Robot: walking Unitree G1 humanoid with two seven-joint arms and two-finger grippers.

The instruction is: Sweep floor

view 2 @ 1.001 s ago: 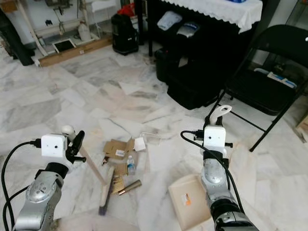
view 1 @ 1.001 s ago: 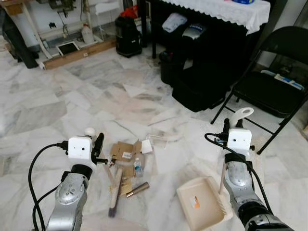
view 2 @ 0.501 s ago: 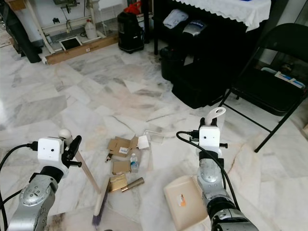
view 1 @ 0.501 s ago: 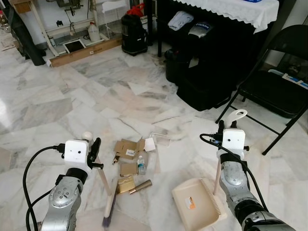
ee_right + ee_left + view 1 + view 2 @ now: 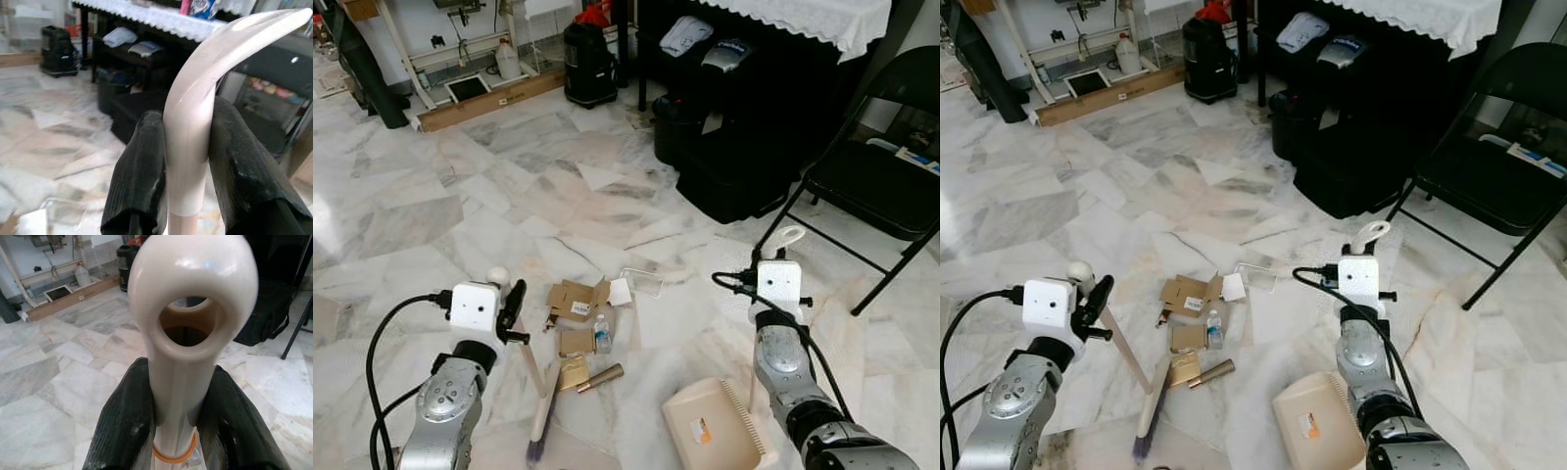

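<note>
Beside the heap of litter [image 5: 579,333] on the floor [image 5: 431,225], you have both tools in hand and the sweeping step is under way. Your left gripper [image 5: 178,396] has its fingers [image 5: 124,431] clenched on the pale handle of the broom [image 5: 540,411], just below the ring at its top; the stick slants down to a bristle head resting on the marble just beside the near edge of the heap. Your right gripper [image 5: 188,161] grasps the curved handle of the dustpan [image 5: 715,431], its fingers [image 5: 142,171] pressed on either side. The pan sits flat on the floor near the heap, on your right side, with a gap of bare marble between them.

The heap holds flattened cardboard pieces [image 5: 576,302], a small plastic bottle [image 5: 601,335], a brown tube [image 5: 599,378] and a clear plastic tray [image 5: 641,282], all loosely touching or close together.

As I judge it, your next move calls for bringing the bristles round to the side of the heap away from the pan, then pushing the litter across the gap while you hold the pan's lip tight to the floor. Light cardboard may slide under a lifted lip.

Beyond the heap stand a black folding chair [image 5: 867,176], dark bags [image 5: 734,166] under a table with a white lace cloth [image 5: 803,15], and a black bin [image 5: 589,64]. The marble is glossy, veined and looks slippery.
</note>
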